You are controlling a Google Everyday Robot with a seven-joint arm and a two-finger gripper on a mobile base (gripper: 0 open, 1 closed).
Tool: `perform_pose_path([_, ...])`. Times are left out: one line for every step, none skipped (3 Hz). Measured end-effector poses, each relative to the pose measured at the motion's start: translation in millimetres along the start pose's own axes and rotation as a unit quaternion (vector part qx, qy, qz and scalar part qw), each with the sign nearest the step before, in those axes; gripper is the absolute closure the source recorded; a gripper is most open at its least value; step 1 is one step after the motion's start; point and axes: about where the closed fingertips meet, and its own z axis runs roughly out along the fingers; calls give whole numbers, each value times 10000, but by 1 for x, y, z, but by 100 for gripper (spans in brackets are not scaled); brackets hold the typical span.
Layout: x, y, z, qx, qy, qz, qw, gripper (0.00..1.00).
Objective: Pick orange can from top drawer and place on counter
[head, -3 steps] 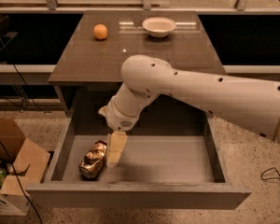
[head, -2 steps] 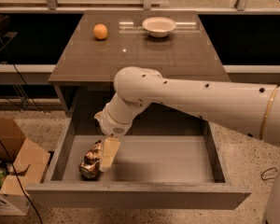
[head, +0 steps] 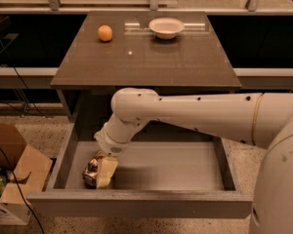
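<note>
Gripper [head: 104, 170] is down inside the open drawer [head: 136, 204], at its front-left corner, right against the can [head: 91, 167]. The can lies on the drawer floor close to the left wall, with the cream gripper covering its right side. Whether it is gripped or not: cannot tell. The white arm [head: 195, 112] reaches in from the right, its elbow under the counter [head: 146, 62] edge. On the counter, far side: orange [head: 105, 32] at left, white bowl [head: 166, 27] near the centre, apart. A cardboard box [head: 12, 174] sits on the floor left of the drawer.
</note>
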Motion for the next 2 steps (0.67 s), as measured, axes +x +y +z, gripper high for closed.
perform_pose_path([1,7,20,-210,-12,42,9998,0])
perform_pose_path([2,11,34,-370,-8,134,9992,26])
